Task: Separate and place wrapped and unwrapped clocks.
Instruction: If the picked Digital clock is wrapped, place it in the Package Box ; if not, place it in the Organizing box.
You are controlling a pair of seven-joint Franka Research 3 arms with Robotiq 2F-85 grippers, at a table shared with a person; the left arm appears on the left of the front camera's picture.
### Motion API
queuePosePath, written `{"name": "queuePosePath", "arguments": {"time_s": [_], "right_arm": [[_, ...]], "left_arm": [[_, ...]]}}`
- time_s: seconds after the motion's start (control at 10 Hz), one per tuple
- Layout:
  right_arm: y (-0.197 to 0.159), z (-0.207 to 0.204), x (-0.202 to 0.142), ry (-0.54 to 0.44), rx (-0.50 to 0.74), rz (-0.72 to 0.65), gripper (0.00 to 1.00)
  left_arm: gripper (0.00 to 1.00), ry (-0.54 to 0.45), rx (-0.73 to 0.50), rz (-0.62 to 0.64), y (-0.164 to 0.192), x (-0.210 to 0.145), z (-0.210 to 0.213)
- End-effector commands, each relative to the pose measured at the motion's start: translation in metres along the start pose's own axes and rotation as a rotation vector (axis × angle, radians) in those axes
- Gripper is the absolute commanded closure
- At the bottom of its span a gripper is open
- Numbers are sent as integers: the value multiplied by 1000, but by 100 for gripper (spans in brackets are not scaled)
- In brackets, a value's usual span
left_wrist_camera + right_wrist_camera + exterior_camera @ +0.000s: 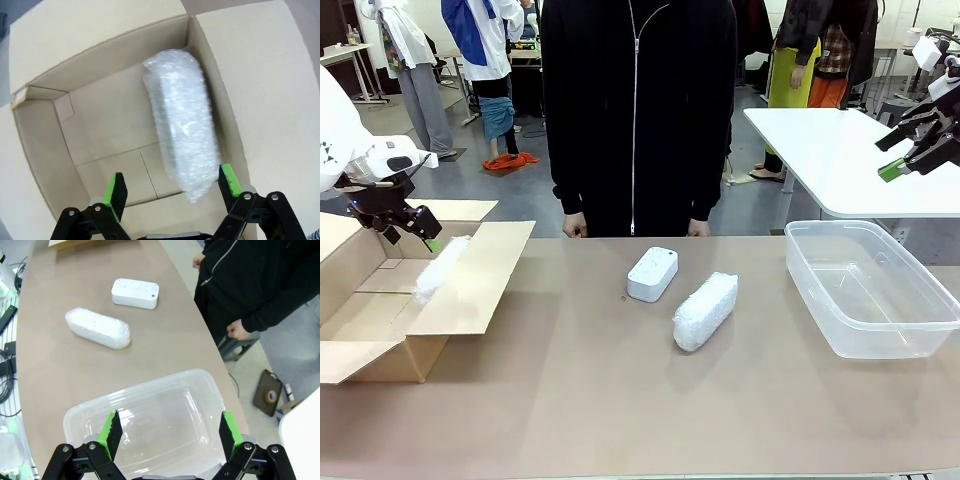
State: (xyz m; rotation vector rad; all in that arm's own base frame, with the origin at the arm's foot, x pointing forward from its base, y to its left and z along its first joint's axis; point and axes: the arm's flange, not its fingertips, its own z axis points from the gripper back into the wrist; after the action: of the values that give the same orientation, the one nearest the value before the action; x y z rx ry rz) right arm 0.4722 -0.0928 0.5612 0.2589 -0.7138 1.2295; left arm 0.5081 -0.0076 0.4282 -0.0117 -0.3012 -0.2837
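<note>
One bubble-wrapped clock [182, 120] lies inside the cardboard box [100, 125], along its side wall. In the front view this bundle [440, 268] leans at the box [380, 300] opening. My left gripper [171, 186] hangs open just above its near end, and I see that gripper [420, 235] over the box at the table's left. A second wrapped clock [705, 310] and the bare white unwrapped clock [652, 273] rest mid-table. From the right wrist, the bundle [97, 328] and the white clock [135, 292] lie beyond the bin. My right gripper [892, 155] is open, high at the right, with nothing in it [170, 432].
A clear plastic bin [870, 290] stands at the table's right, below the right gripper, its rim [150, 385] close in the wrist view. A person in black [635, 110] stands at the far edge, hands [575, 226] down. The box flaps [470, 280] spread outward above the table.
</note>
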Motion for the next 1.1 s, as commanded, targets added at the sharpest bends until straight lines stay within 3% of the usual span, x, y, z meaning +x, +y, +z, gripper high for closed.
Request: {"name": "queuePosePath", "arguments": {"time_s": [0.0,1.0], "right_arm": [[0,-1,0,-16,5,1,0],[0,-1,0,-16,5,1,0]], "left_arm": [[0,1,-32,2,3,1,4],[0,8,-10,91,-45,-8,66]]}}
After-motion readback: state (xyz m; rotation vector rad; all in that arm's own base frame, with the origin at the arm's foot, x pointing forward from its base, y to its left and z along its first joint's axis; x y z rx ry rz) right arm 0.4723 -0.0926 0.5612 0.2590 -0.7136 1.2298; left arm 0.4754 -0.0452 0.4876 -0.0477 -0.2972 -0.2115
